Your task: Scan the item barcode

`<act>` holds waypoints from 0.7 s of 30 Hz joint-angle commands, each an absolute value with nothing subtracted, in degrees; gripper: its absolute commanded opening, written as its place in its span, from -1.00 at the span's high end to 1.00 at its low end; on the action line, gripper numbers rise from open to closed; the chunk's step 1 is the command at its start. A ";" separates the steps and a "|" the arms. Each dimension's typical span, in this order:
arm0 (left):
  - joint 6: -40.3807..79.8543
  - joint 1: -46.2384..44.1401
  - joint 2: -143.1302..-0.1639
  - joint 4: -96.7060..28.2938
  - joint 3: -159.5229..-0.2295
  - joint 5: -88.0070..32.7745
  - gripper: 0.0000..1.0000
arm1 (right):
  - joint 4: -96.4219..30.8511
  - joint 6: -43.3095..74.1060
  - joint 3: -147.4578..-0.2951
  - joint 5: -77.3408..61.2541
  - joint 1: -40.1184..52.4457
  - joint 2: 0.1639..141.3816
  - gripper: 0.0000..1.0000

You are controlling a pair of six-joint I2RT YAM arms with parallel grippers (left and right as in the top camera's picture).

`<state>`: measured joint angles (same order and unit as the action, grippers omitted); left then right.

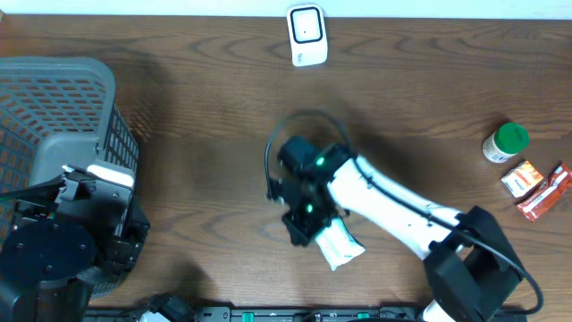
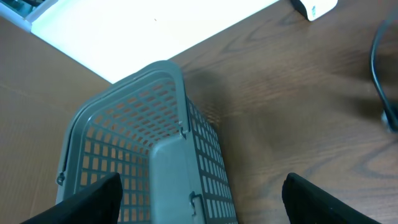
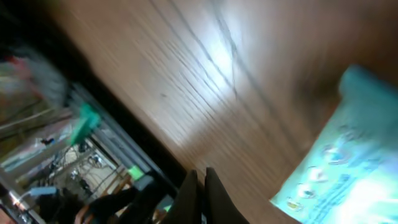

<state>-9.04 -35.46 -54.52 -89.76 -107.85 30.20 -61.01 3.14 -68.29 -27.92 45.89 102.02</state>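
A white and pale teal packet (image 1: 342,246) lies on the wooden table near the front edge, under my right arm. It fills the lower right of the right wrist view as a blurred pale teal packet (image 3: 339,168). My right gripper (image 3: 200,186) is shut with nothing between its fingers, and it hovers just left of the packet without touching it. From overhead, the right gripper (image 1: 300,225) sits at the packet's left end. The white barcode scanner (image 1: 306,34) stands at the table's far edge. My left gripper (image 2: 199,199) hangs open above the grey basket (image 2: 155,155).
The grey basket (image 1: 54,107) fills the left side of the table. A black cable loop (image 1: 295,125) lies behind the right gripper. At the right stand a green-capped bottle (image 1: 505,143), an orange packet (image 1: 521,179) and a red packet (image 1: 547,192).
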 commanded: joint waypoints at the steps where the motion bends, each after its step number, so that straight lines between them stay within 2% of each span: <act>1: -9.19 -35.44 -54.17 -89.76 -107.83 30.70 -0.64 | -59.66 16.95 -63.35 -21.76 47.81 102.32 0.97; 5: -9.19 -35.44 -54.17 -89.76 -107.83 30.70 -0.64 | -58.00 30.57 -58.43 -18.33 48.03 102.32 0.97; 9: -9.19 -35.44 -54.17 -89.76 -107.83 30.68 -0.64 | -57.89 44.49 -54.72 -9.08 47.99 102.32 0.97; 11: -9.19 -35.44 -54.17 -89.76 -107.83 30.70 -0.64 | -56.49 47.70 -53.60 -6.00 47.83 102.32 0.97; 21: -9.19 -35.44 -54.17 -89.76 -107.83 30.68 -0.65 | -47.51 48.75 -54.11 0.10 39.40 102.32 0.97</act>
